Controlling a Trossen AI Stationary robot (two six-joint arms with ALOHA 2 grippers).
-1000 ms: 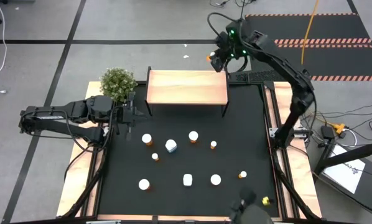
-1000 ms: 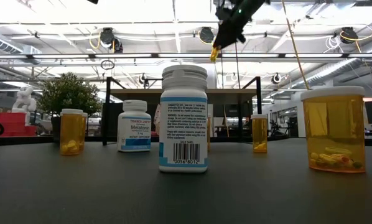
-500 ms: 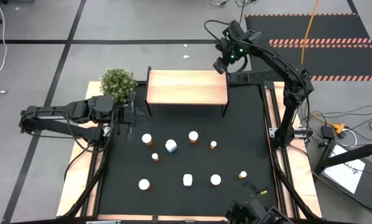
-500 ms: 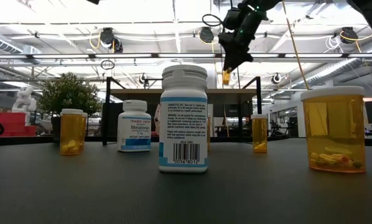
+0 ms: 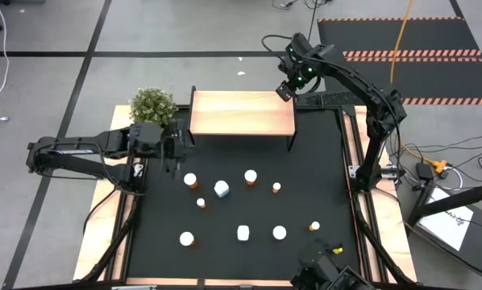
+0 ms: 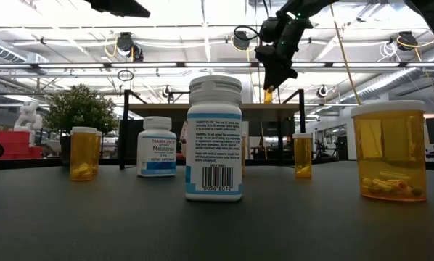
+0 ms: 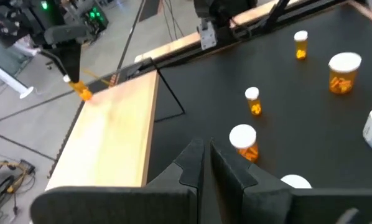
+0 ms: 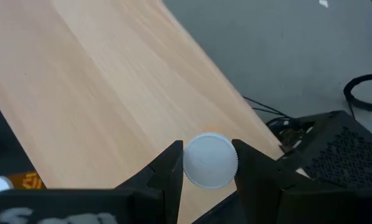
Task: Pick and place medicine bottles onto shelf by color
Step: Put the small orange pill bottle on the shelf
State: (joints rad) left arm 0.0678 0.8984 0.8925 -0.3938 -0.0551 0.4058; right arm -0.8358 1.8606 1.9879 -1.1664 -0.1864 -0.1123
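Observation:
My right gripper (image 5: 284, 89) hangs over the far right corner of the light-wood shelf (image 5: 243, 113), shut on a tiny orange medicine bottle (image 6: 268, 94) with a white cap. My left gripper (image 5: 180, 146) is shut and holds nothing; it sits above the mat's left side, next to the shelf's left legs. Several more medicine bottles stand on their bases on the black mat, orange ones with white caps (image 5: 251, 176) and all-white ones (image 5: 222, 189). My right gripper pinches the tiny bottle by its white cap (image 8: 209, 160), one finger (image 8: 168, 169) on either side. The fingers slant down from above. The orange body (image 7: 84, 93) hangs upright below them, just over the shelf's corner; whether it touches the wood, I cannot tell.
A potted plant (image 5: 152, 106) stands at the mat's far left corner, beside the shelf. Pale wooden rails (image 5: 104, 217) run along the mat's left and right sides. The near half of the mat holds the scattered bottles (image 5: 280, 233).
My right gripper has come down toward the shelf's far right corner with the tiny orange bottle and has tipped to point more steeply down. My left gripper has edged toward the table's right, still shut.

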